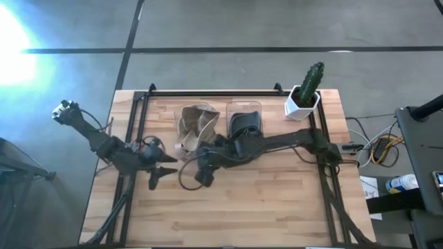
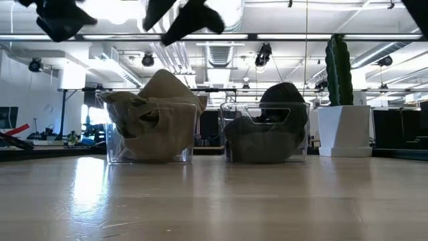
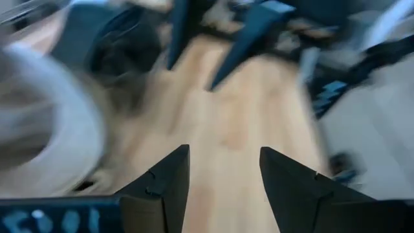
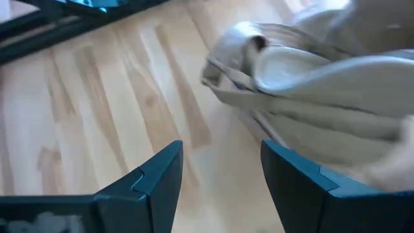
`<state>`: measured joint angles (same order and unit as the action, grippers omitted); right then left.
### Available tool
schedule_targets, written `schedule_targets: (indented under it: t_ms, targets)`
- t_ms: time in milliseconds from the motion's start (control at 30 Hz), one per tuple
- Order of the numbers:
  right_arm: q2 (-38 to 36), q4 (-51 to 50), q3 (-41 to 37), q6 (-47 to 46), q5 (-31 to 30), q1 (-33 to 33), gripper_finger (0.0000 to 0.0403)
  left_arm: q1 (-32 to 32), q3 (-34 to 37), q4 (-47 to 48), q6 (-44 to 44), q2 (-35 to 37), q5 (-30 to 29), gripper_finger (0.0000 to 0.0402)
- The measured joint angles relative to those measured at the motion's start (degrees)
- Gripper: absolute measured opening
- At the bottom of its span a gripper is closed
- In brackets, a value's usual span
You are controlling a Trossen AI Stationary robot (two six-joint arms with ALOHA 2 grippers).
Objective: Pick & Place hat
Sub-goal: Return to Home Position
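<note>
A tan hat (image 1: 196, 126) sits crumpled in a clear bin (image 2: 148, 127) at the table's far side; its brim (image 4: 310, 71) shows in the upper right of the right wrist view. A dark hat (image 1: 243, 124) sits in a second clear bin (image 2: 266, 130) to the right of it. My left gripper (image 1: 164, 171) hovers open over the table's left middle, near side of the tan hat. My right gripper (image 1: 203, 173) hangs open just right of it, above bare wood (image 4: 129, 84). Neither touches a hat.
A white pot with a green cactus (image 1: 306, 91) stands at the table's far right corner. A black metal frame (image 1: 208, 93) runs along the far edge and down both sides. Bare wood (image 1: 235, 214) covers the near half of the table.
</note>
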<state>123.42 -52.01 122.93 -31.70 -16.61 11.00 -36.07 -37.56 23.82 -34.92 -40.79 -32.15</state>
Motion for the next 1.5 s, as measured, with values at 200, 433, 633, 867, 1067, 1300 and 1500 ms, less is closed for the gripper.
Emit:
schedule_targets:
  t_ms: [200, 433, 633, 867, 1067, 1300, 1500]
  targets:
    - [-11.37, 1.99, -14.44, -3.67, -1.98, 2.14, 0.0203, 0.62, 9.85, -25.58, 8.39, 6.8, 8.16, 0.0181]
    - [-27.2, 4.07, -32.73, -8.64, -3.12, 3.02, 0.0203, 4.05, 17.36, -31.3, 8.44, 13.38, 13.04, 0.0181]
    - [-41.17, 0.18, -44.65, -11.11, -11.2, 2.52, 0.0203, 9.53, 18.1, -24.17, 8.34, 19.1, 17.78, 0.0181]
    - [-55.6, 6.08, -55.44, -19.44, -12.46, 3.14, 0.0203, 14.89, 18.14, -17.16, 8.26, 23.9, 17.57, 0.0181]
    - [-64.37, 23.3, -68.16, -9.57, -11.7, 3.47, 0.0203, 15.46, 18.2, -12.97, 9.89, 26.29, 18.01, 0.0181]
    - [-72.08, 48.58, -85.92, -1.35, -11.2, 3.62, 0.0203, 15.5, 18.43, -8.67, 8.9, 28.49, 12.82, 0.0181]
    - [-77.5, 67.61, -100.32, 2.27, -8.36, 3.62, 0.0203, 15.5, 18.77, -8.65, 7.6, 30.35, 3.07, 0.0181]
